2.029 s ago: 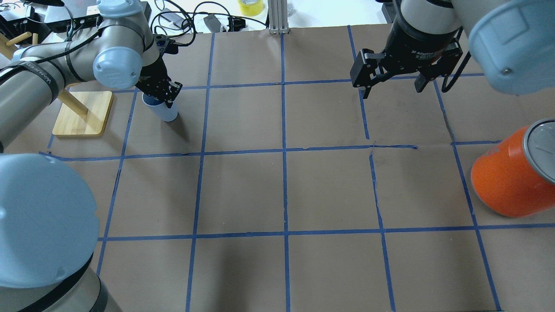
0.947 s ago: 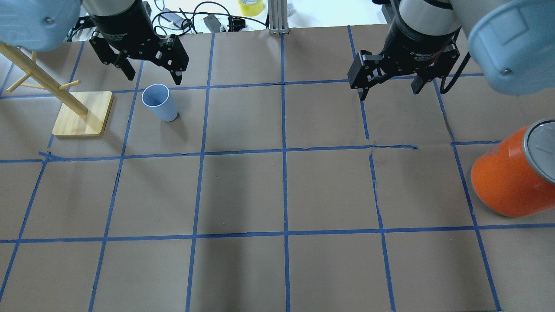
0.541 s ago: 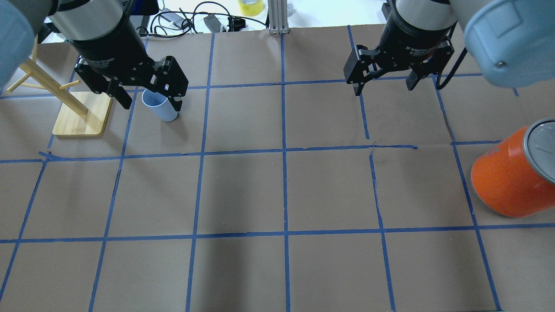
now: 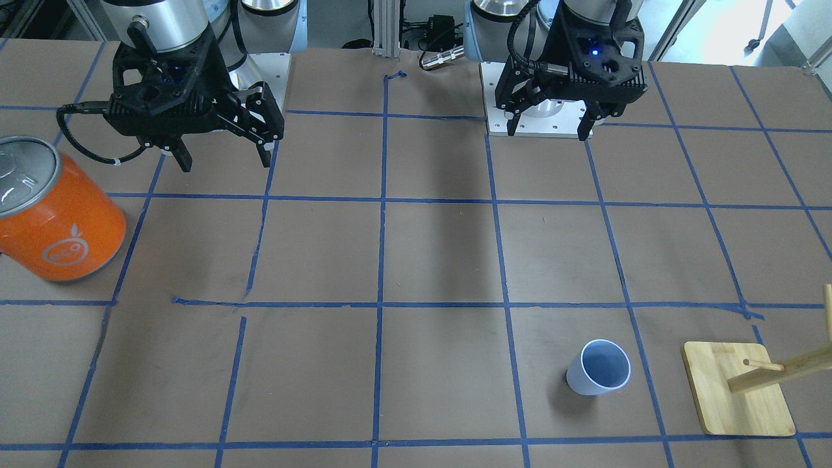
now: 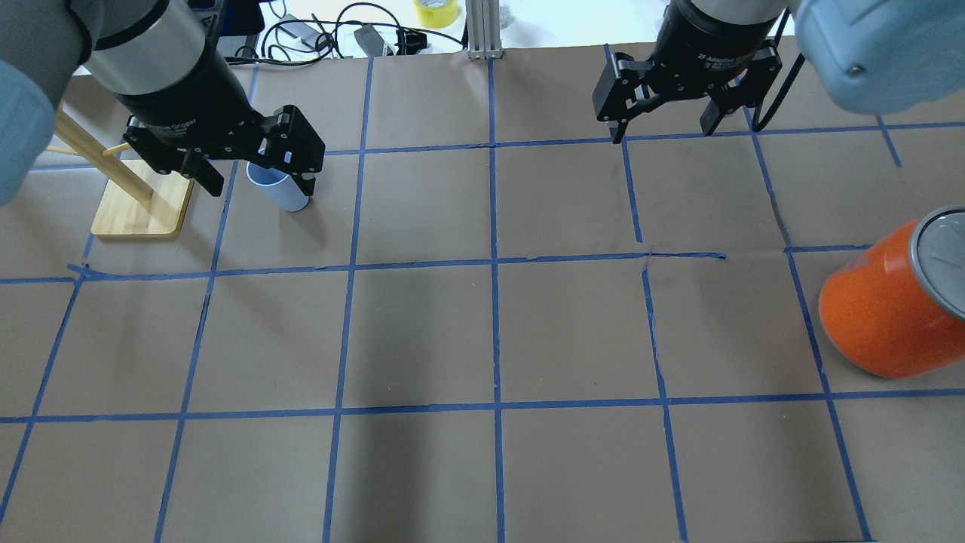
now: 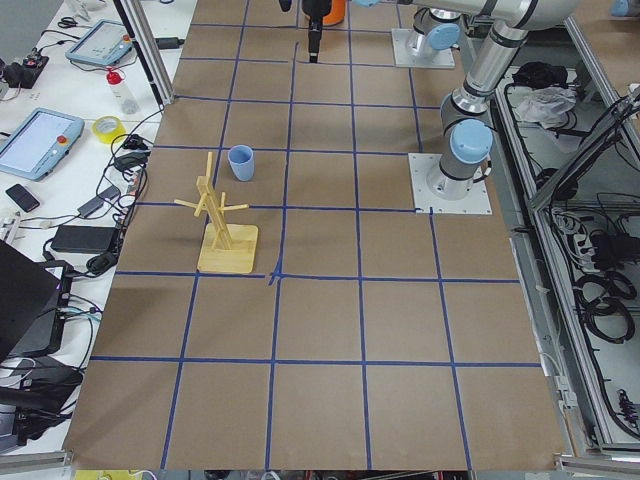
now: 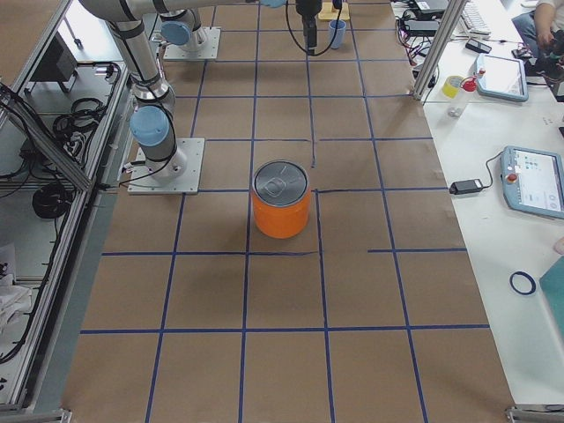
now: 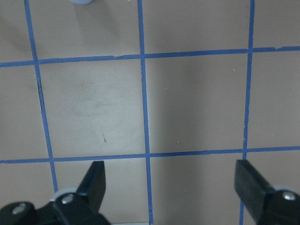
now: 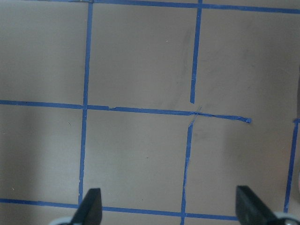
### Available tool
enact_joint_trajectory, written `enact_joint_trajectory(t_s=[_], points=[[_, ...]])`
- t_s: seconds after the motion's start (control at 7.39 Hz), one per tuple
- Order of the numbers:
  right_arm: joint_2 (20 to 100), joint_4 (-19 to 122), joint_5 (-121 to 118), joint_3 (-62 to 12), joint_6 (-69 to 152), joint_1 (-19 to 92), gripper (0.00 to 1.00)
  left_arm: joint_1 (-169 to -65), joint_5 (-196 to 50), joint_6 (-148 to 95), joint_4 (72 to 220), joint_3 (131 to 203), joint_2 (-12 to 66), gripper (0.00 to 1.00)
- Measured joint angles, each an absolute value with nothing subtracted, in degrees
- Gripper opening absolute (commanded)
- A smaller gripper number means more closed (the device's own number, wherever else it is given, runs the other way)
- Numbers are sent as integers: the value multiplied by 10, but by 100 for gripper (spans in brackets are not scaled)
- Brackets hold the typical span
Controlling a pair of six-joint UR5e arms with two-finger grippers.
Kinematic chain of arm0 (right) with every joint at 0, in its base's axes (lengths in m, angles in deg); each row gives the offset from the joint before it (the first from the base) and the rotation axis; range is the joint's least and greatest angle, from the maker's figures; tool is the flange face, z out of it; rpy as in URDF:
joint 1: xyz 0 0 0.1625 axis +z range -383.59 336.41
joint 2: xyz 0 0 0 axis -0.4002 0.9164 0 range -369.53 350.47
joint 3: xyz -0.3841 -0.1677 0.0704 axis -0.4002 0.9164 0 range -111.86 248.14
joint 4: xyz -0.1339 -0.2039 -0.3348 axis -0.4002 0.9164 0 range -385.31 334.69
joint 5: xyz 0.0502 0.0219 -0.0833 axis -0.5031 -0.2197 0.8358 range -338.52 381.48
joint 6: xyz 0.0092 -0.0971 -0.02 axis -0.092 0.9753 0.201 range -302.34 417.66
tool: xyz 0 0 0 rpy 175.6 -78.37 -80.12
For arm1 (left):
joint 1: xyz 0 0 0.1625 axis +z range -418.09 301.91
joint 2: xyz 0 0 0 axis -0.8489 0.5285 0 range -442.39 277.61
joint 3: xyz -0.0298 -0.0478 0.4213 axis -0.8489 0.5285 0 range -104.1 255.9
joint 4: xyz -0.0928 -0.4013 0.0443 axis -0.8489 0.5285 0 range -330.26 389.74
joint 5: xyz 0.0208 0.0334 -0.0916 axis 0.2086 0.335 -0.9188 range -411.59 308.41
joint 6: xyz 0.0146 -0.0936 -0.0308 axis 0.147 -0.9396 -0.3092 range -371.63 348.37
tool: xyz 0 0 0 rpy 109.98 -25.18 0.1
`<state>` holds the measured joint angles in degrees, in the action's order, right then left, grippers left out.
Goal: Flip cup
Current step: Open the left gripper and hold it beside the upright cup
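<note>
The pale blue cup (image 4: 599, 367) stands upright, mouth up, on the brown paper next to a wooden stand. In the overhead view the cup (image 5: 283, 192) is partly hidden behind my left gripper (image 5: 260, 181). That gripper is open and empty. The front view shows the left gripper (image 4: 548, 128) raised high, near the robot's base and far from the cup. In the left wrist view the left gripper (image 8: 171, 180) has its fingers wide apart, and only the cup's edge (image 8: 80, 1) shows at the top. My right gripper (image 4: 224, 159) (image 5: 663, 130) (image 9: 168, 204) is open, empty and raised.
A wooden peg stand (image 4: 738, 390) (image 5: 143, 197) sits just beside the cup. A large orange can (image 4: 62, 221) (image 5: 889, 309) with a silver top stands on my right side. Blue tape lines grid the brown table cover (image 5: 490, 332). Cables lie beyond the far edge.
My left gripper let go of the cup, opened, rose and pulled back toward the robot. The cup stayed standing in place. My right gripper drifted slightly at the same height.
</note>
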<state>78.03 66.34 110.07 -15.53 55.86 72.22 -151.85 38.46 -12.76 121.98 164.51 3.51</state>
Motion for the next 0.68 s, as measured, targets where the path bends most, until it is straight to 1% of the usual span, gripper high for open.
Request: enact_joint_trajectory(t_s=[0.68], points=[[777,660,1106,-150,556,723,100,-1520,388,-128,1210,1647,34,100]])
